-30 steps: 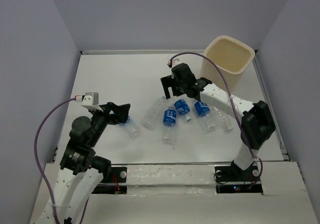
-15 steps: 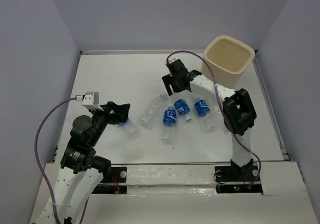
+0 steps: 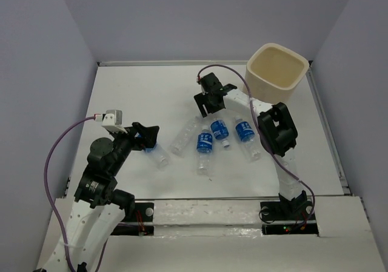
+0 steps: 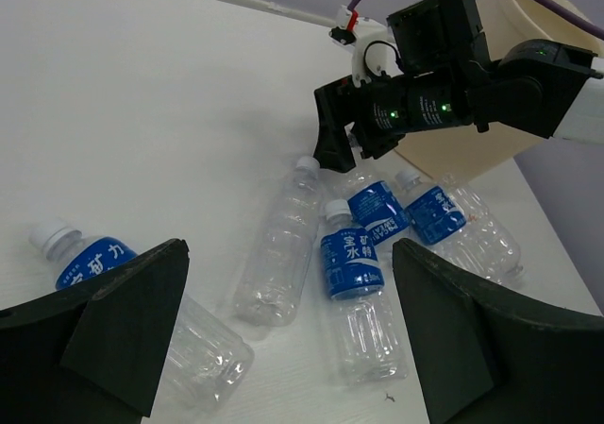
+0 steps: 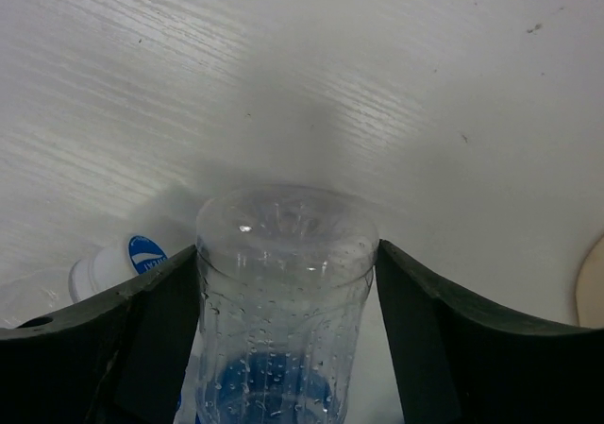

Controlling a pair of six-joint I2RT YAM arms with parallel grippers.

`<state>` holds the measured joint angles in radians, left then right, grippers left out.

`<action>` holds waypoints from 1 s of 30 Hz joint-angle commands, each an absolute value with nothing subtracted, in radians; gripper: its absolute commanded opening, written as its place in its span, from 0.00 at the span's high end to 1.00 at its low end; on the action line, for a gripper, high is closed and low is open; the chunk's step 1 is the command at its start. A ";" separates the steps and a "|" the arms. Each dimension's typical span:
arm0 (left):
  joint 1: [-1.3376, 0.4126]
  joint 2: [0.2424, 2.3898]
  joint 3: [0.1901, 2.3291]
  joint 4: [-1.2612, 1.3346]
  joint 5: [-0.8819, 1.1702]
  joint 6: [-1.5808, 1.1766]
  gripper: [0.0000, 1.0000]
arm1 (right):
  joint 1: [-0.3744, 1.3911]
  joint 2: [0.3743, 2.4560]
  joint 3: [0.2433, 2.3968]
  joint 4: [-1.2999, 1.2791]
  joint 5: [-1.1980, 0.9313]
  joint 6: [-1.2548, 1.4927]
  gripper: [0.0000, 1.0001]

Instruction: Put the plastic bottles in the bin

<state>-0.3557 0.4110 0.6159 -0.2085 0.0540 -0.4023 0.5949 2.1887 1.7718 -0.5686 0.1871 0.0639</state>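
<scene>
The right gripper [image 3: 205,107] is closing on one plastic bottle [image 5: 283,292], its base pointing outward. It is over the counter [image 3: 139,96], left of the bin [image 3: 291,87] and apart from it. I think it should bring the bottle fully over the bin before releasing. The left gripper [image 4: 289,254] is wide, holding nothing.
</scene>
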 commanded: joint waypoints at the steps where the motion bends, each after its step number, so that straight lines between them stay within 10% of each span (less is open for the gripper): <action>1: -0.344 0.423 0.623 -0.175 0.080 -0.396 0.01 | 0.588 2.195 1.835 -0.578 0.176 0.038 0.27; 11: -0.330 0.428 0.620 -0.170 0.095 -0.394 0.01 | 0.588 1.979 1.822 -0.557 0.198 0.051 0.57; 30: -0.319 0.451 0.614 -0.153 0.147 -0.382 0.01 | 0.212 1.687 2.030 -0.063 0.390 -0.037 0.59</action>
<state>-0.3248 0.4290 0.6155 -0.2062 0.1028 -0.4011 0.3485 1.6573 2.0560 -0.2710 0.3279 -0.0025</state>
